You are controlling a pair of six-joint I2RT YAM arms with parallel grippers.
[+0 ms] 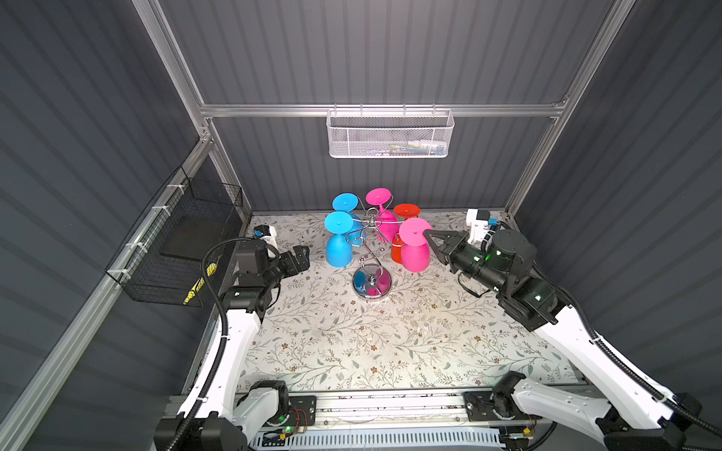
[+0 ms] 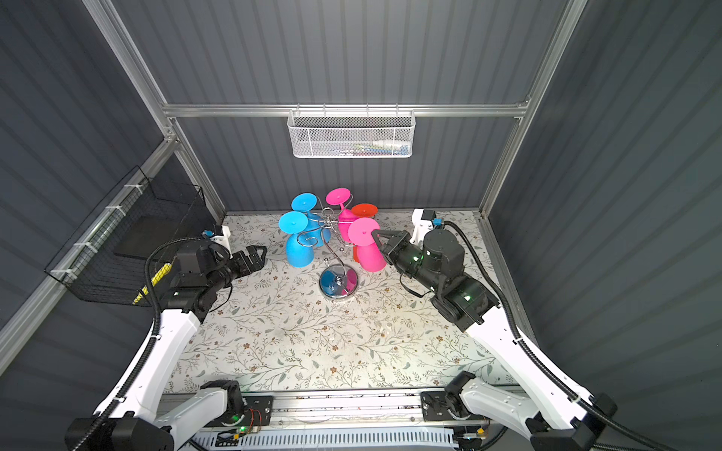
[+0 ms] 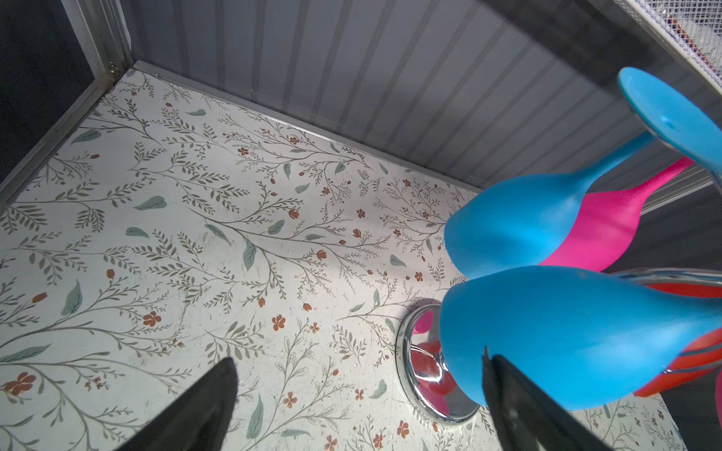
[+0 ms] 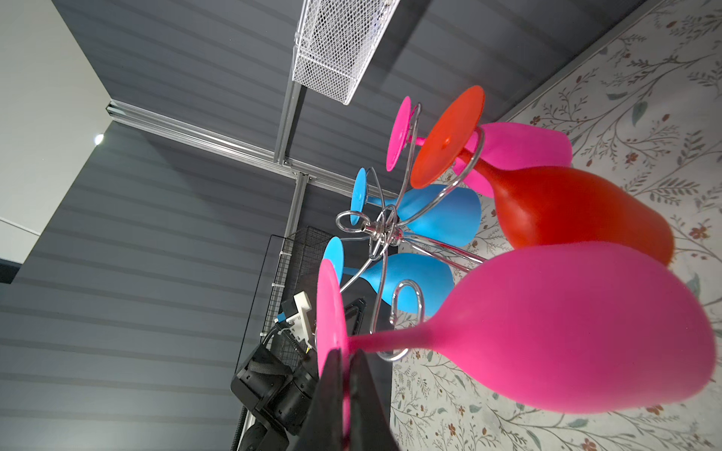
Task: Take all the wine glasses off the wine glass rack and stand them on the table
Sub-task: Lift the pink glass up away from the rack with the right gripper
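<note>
The right hand (image 4: 344, 394), pressed together on the foot disc of the inverted pink plastic wine glass (image 1: 414, 250), holds it hanging stem-vertical just off the nearest arm of the chrome wire rack (image 1: 371, 281), while the left hand (image 1: 301, 255) waits spread, well apart.

Rack (image 1: 371, 279) mirror-bright chrome; pink glass (image 4: 566, 332) matt plastic

Left gripper (image 1: 302, 254) hanging above the tabletop, jaws spread wide, holding nothing. Right gripper (image 1: 428, 235) reaching level toward the middle, jaws pinched tight on the foot of a pink glass (image 1: 414, 246).
</note>
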